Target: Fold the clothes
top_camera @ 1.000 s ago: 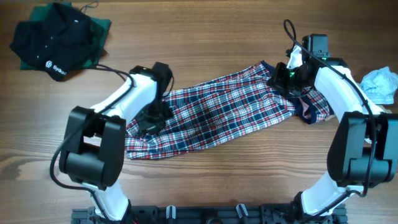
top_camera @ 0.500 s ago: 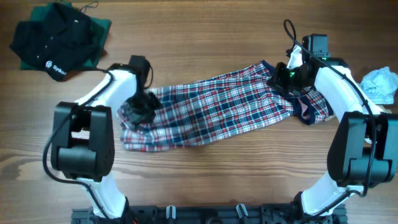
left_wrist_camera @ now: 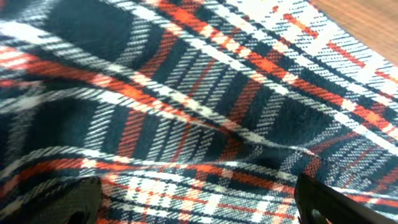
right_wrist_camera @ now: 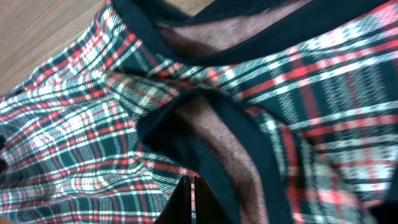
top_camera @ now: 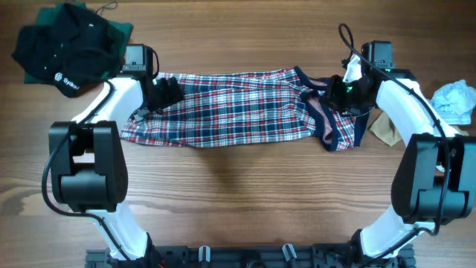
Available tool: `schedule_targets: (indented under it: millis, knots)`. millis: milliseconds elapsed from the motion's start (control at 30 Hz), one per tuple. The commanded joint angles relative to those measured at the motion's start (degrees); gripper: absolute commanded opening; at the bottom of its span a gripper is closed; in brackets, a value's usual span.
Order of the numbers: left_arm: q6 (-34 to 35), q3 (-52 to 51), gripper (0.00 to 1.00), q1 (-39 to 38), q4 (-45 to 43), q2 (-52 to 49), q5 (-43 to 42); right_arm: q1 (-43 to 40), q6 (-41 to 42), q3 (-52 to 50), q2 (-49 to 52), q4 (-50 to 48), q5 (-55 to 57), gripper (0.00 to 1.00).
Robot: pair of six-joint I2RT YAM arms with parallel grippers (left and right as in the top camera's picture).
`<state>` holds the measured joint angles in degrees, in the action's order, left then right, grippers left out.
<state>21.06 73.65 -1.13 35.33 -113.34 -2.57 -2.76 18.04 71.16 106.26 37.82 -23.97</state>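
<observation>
plaid cloth (left_wrist_camera: 199, 93) cropped on all 4 sides, left wrist view; tan scrap (top_camera: 384, 129) half behind right arm (top_camera: 407, 103)

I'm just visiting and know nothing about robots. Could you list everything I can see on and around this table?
plaid cloth: one; red, navy and white with navy trim; stretched across the table's middle
black garment: one; black with white lettering; far left corner, on the green cloth
green cloth: one; green; under the black garment
crumpled cloth: one; pale blue; right edge
tan piece: one; tan; by the plaid cloth's right end, kind unclear
table: one; brown wood
left gripper: one; black; open over the plaid cloth's left end
right gripper: one; black; shut above the plaid cloth's right end
</observation>
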Motion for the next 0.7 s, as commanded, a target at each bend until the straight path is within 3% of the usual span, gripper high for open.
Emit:
schedule_targets:
  millis: [0, 300, 433, 667]
  knots:
    - [-1.4, 2.4, 1.00, 0.9, 4.5, 0.8, 3.4, 0.3, -1.5, 1.4, -1.6, -1.0, 0.1, 0.05]
    - [0.2, 2.7, 1.00, 0.9, 18.2, 5.5, 0.9, 4.6, -4.0, 1.4, -1.6, -1.1, -3.0, 0.04]
    - [3.0, 2.6, 1.00, 0.9, 25.2, 5.7, 0.9, 8.9, -10.7, 1.4, -1.6, 1.8, -3.5, 0.06]
    - [5.4, 2.4, 0.95, 0.9, 21.1, 4.5, 2.4, 13.4, -10.6, 1.4, -1.5, 2.0, 4.7, 0.12]
